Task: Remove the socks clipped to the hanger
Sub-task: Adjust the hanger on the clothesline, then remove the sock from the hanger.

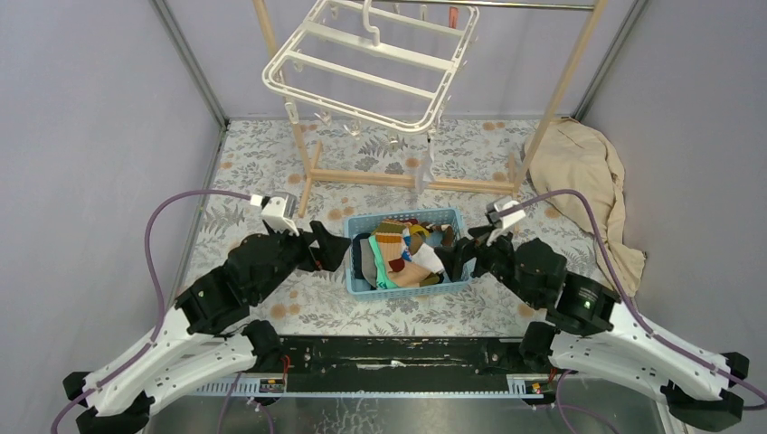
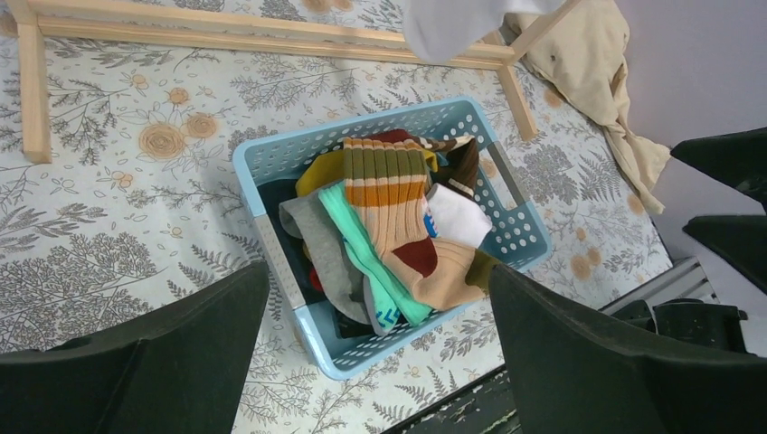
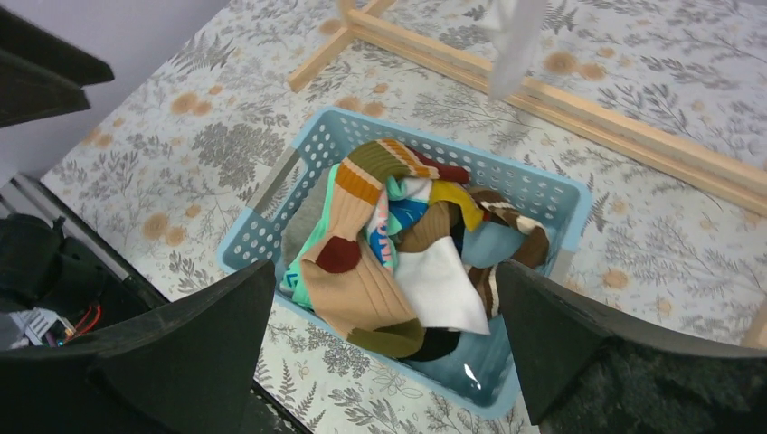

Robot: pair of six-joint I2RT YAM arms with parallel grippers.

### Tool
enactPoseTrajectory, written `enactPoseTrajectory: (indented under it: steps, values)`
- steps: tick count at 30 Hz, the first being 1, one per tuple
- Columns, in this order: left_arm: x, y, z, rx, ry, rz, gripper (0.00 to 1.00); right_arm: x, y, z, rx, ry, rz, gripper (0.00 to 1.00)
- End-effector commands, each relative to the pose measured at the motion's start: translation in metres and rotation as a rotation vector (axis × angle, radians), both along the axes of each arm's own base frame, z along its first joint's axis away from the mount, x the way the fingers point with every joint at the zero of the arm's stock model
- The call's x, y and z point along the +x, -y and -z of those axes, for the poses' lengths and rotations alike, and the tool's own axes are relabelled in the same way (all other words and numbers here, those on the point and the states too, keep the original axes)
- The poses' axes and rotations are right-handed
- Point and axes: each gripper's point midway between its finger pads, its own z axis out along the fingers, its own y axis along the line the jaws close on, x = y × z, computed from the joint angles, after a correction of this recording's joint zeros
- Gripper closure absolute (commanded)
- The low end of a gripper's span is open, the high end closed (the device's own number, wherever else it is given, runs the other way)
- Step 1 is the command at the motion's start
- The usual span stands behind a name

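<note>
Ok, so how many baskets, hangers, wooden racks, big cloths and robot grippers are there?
blue basket: 1
white hanger: 1
wooden rack: 1
beige cloth: 1
grippers: 2, the left gripper and the right gripper
Total: 6

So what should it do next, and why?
Probably lift the right end effector, open and empty, toward the white sock that looks still clipped to the hanger. The other socks already lie in the blue basket.
</note>
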Motion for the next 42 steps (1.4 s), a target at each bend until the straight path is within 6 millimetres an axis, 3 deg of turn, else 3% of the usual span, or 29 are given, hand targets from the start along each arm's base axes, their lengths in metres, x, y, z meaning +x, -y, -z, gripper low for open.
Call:
enactPoseTrajectory:
  steps: [1,5,9,13,18,22,25,28,34,39,42]
  values:
    - [-0.004,0.001,-0.006,-0.070,0.033,0.019,0.01,0.002,0.028,-0.003,0.101,-0.030,0.143,0.00]
    - [-0.007,0.005,0.009,-0.048,-0.017,0.032,0.01,0.010,0.046,0.008,0.036,-0.026,0.240,0.00]
    - [-0.009,0.018,0.017,-0.065,-0.070,0.065,0.01,0.034,0.059,-0.003,-0.017,0.046,0.387,0.01]
    - [-0.009,0.034,0.021,-0.088,-0.100,0.109,0.01,0.072,0.072,-0.020,0.040,-0.003,0.458,0.04]
    - [-0.003,0.047,0.020,-0.074,-0.102,0.137,0.01,0.132,0.101,-0.014,0.190,-0.082,0.442,0.06]
    - [0.001,0.052,0.013,-0.066,-0.093,0.143,0.01,0.165,0.081,-0.023,0.323,-0.024,0.254,0.09]
    - [0.001,0.054,0.016,-0.058,-0.102,0.150,0.01,0.173,0.046,-0.033,0.386,0.017,0.031,0.15]
    - [-0.003,0.052,0.016,-0.073,-0.111,0.153,0.01,0.178,0.031,-0.036,0.410,0.038,-0.068,0.16]
    - [-0.011,0.039,0.014,-0.134,-0.097,0.125,0.01,0.228,0.033,-0.022,0.393,0.052,-0.004,0.15]
    - [-0.018,0.031,0.014,-0.145,-0.111,0.118,0.01,0.296,0.057,-0.025,0.406,0.110,0.213,0.15]
    - [-0.022,0.029,0.012,-0.158,-0.116,0.125,0.01,0.329,0.058,-0.030,0.395,0.141,0.248,0.17]
